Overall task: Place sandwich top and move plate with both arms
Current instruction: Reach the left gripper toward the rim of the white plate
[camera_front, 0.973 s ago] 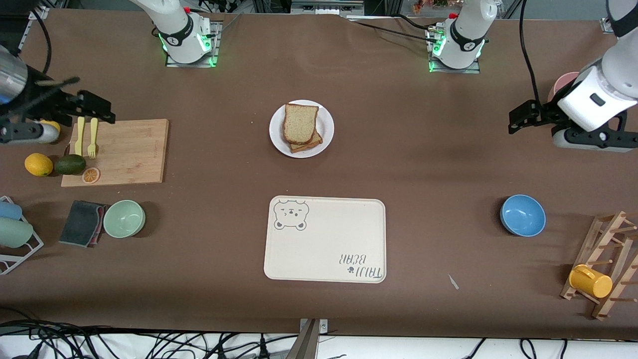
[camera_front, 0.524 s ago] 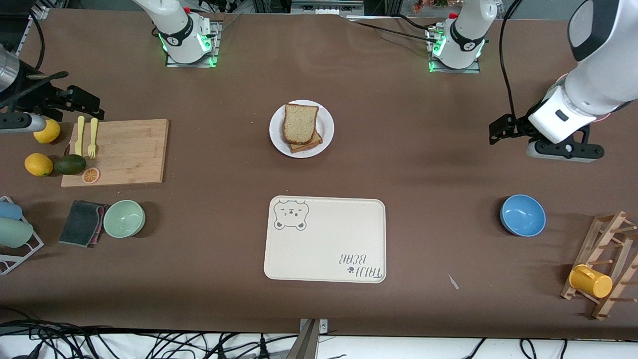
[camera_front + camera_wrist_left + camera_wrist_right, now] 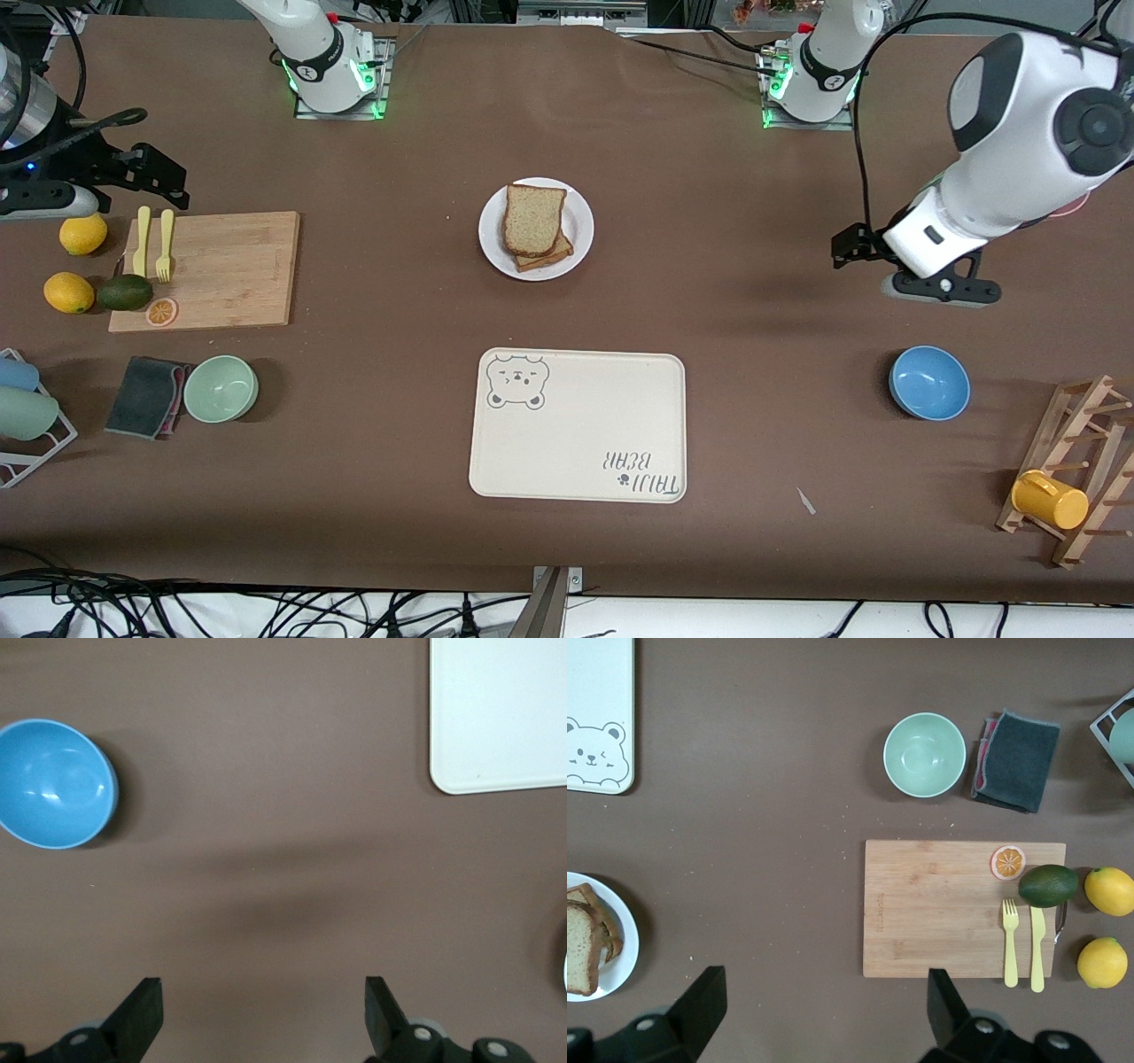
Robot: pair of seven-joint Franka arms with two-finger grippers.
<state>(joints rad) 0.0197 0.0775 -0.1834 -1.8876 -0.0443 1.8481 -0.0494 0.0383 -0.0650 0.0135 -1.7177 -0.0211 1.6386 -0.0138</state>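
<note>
Brown table: sandwich top stacked on lower slice on plate, mid-table. Left gripper open over bare table near blue bowl. Right gripper open above cutting board edge.

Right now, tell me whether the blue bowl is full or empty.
Empty: the blue bowl shows only its bare blue inside in both front and left wrist views.

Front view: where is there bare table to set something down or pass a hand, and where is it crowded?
Bare brown table lies between the plate and the bear tray, and between the tray and the blue bowl. The tray's own face is bare. Crowded: the right arm's end, with cutting board, lemons, green bowl and cloth.
</note>
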